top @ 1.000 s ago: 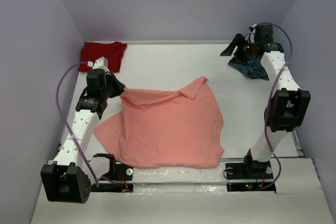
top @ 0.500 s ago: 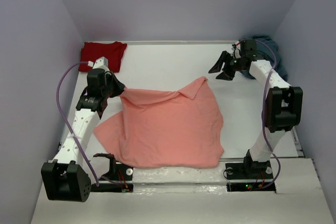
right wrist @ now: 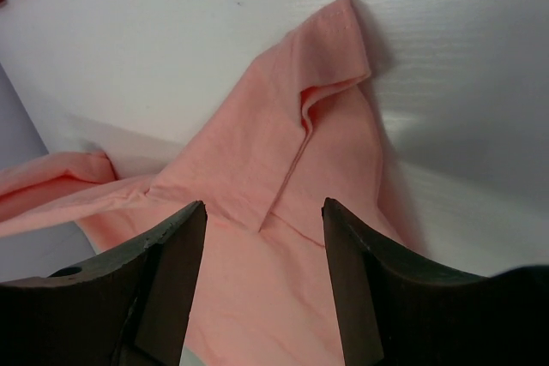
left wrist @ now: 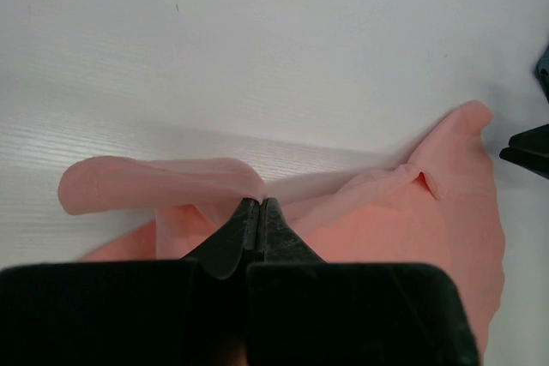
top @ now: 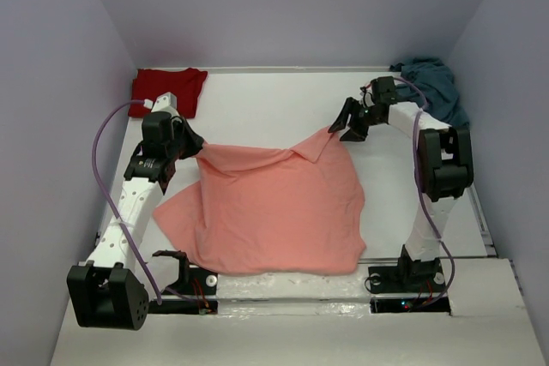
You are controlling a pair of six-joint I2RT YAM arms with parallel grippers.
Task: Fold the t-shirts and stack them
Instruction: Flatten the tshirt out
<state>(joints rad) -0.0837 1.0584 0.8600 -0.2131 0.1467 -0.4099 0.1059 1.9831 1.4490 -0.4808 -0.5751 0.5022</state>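
Note:
A salmon-pink t-shirt [top: 266,207] lies spread and rumpled over the middle of the table. My left gripper [top: 196,148] is shut on its far-left edge [left wrist: 249,190], holding that edge well up off the table. My right gripper [top: 348,123] is open, hovering just above the shirt's far-right sleeve [right wrist: 330,75], with nothing between its fingers [right wrist: 176,246]. A dark red t-shirt [top: 168,87] sits folded in the far-left corner. The teal-blue t-shirt [top: 433,85] lies crumpled in the far-right corner, behind the right arm.
Lilac walls close in the white table [top: 257,109] on three sides. Both arm bases [top: 403,279] are bolted at the near edge. A purple cable [top: 107,160] loops out from the left arm.
My right gripper, already open and empty near the teal-blue shirt at the far right corner, swung left and nearer, arriving over the pink shirt's sleeve. The left gripper stayed put.

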